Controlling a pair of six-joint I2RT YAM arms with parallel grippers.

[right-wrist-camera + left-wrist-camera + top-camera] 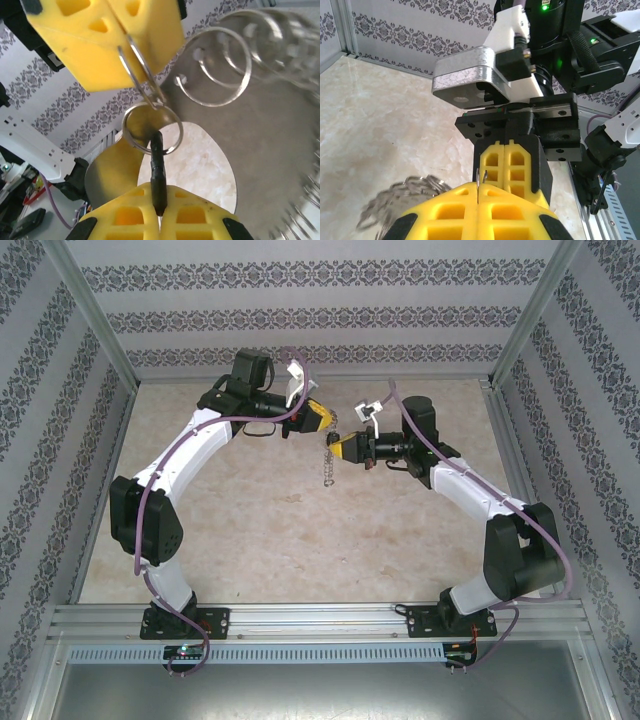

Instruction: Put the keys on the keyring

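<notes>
Right gripper [160,220] clamped on tiny black-headed key [158,172], tip at small loop of large fringed silver metal keyring [327,462]. Left gripper [122,42] shut, pinching keyring wire.

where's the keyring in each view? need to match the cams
Top external: keyring hangs chain-like at centre, between the two grippers.
Left wrist: keyring is the blurred loops at lower left.
Right wrist: keyring loops fan across the upper right, one small loop at centre.
Shared landmark: the yellow left gripper pinching its wire, at bottom centre in left wrist, top left in right wrist.
</notes>
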